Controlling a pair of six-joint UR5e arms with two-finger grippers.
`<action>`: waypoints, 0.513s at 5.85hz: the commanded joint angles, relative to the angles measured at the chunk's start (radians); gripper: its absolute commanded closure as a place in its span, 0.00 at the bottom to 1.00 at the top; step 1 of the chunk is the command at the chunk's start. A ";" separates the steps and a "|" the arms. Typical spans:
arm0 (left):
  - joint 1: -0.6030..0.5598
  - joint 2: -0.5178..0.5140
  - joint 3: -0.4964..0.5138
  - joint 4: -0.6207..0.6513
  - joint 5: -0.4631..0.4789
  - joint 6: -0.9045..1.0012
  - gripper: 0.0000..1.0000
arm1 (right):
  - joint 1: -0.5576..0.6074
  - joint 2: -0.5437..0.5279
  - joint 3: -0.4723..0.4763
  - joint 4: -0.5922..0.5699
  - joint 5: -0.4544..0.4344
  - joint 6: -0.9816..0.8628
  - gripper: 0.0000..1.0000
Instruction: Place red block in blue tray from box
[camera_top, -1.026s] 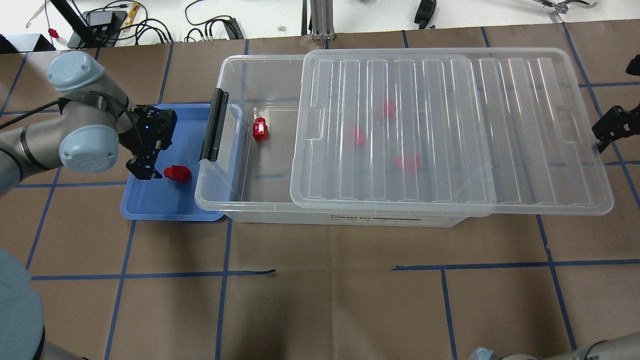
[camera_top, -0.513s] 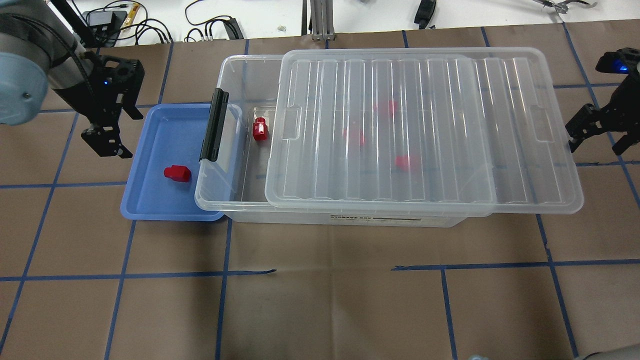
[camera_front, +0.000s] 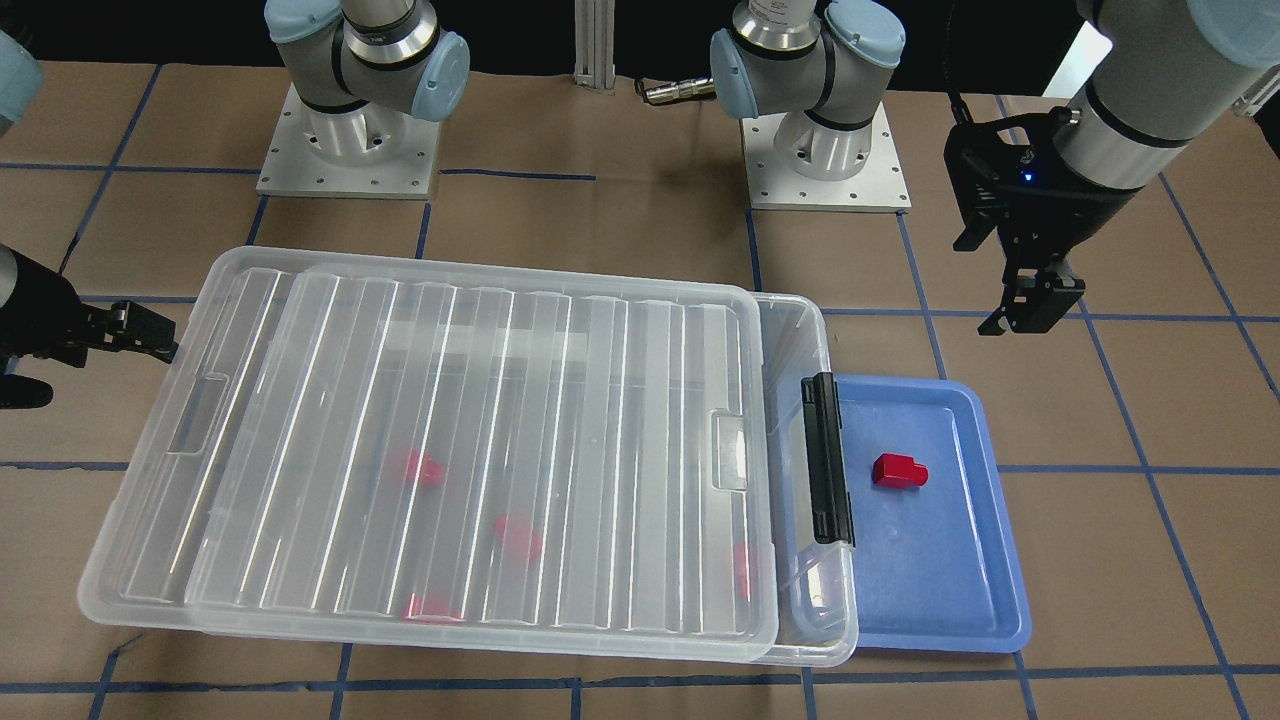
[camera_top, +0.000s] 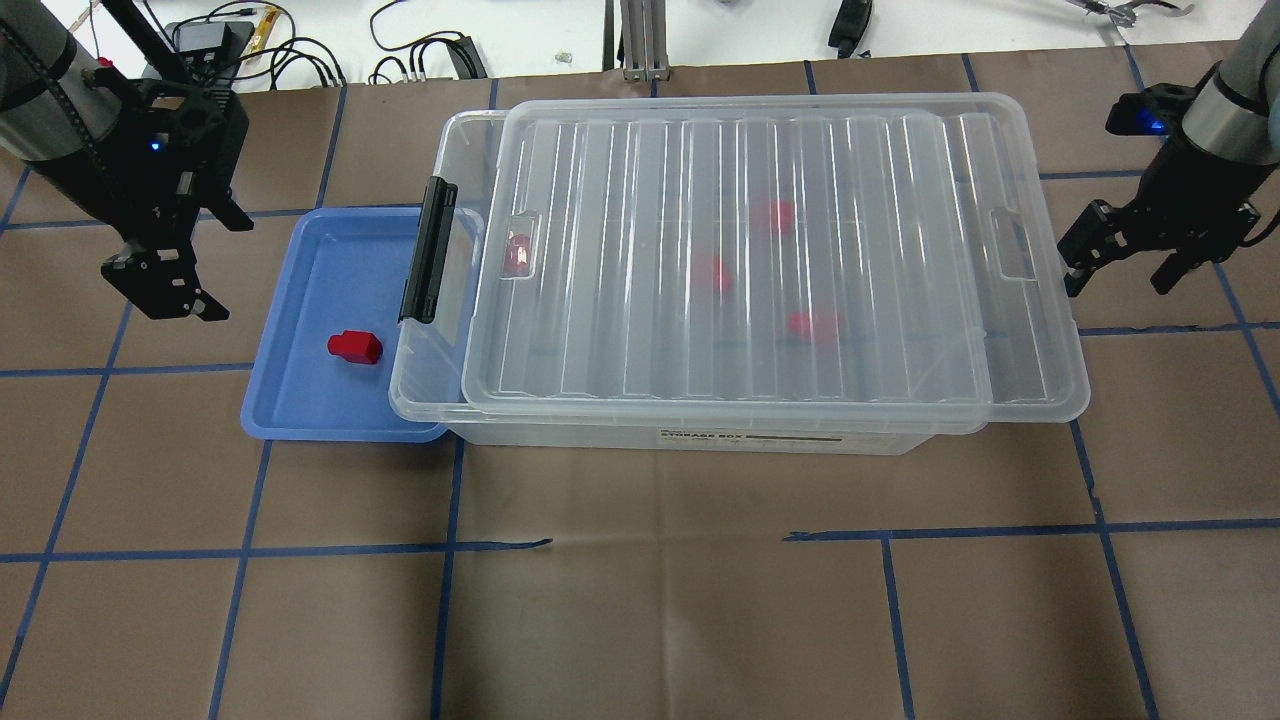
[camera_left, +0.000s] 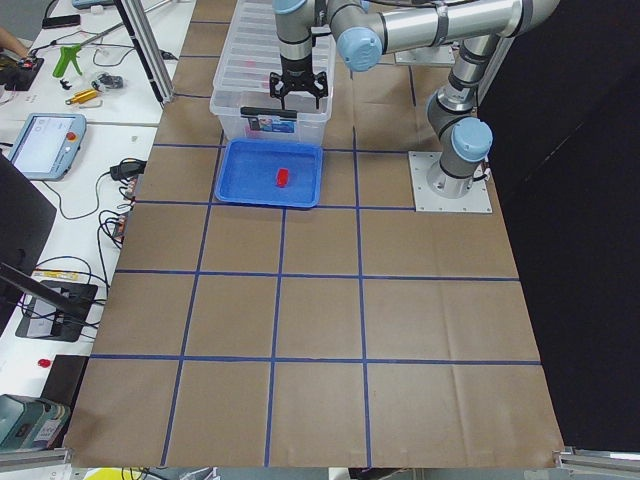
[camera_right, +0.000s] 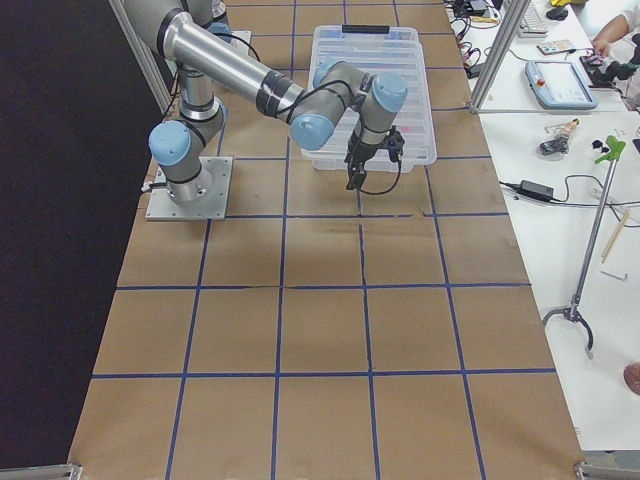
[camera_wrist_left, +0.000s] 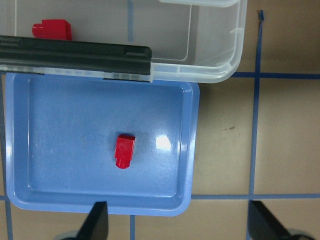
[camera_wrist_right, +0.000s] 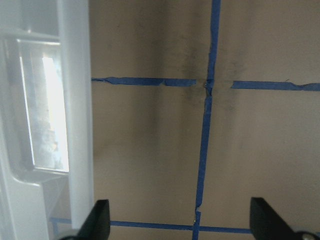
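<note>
overhead view, left to right.
left gripper (camera_top: 190, 255): upper left, over bare table beside the tray, jaws spread, empty.
tray (camera_top: 300, 410): left of centre, right edge under the box rim. one red block (camera_top: 354, 347) lies in it, nothing touching it.
box (camera_top: 700, 435): centre. lid (camera_top: 750, 250) covers nearly all of it, leaving a strip by the latch (camera_top: 427, 250) open. other blocks (camera_top: 713, 272) inside.
right gripper (camera_top: 1125, 265): right edge, jaws spread, empty.
status: placing looks done; at most the lid wants seating.

Block (camera_top: 354, 347) in tray (camera_top: 320, 270), tray just beside box (camera_top: 560, 436) latch (camera_top: 428, 250).
</note>
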 joint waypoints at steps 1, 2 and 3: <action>-0.086 0.012 0.027 0.002 0.006 -0.307 0.03 | 0.044 -0.012 0.002 0.002 0.027 0.047 0.00; -0.173 0.000 0.030 0.031 0.003 -0.638 0.03 | 0.046 -0.015 -0.005 0.002 0.024 0.047 0.00; -0.244 -0.014 0.028 0.069 0.004 -0.836 0.02 | 0.049 -0.045 -0.015 0.000 0.022 0.048 0.00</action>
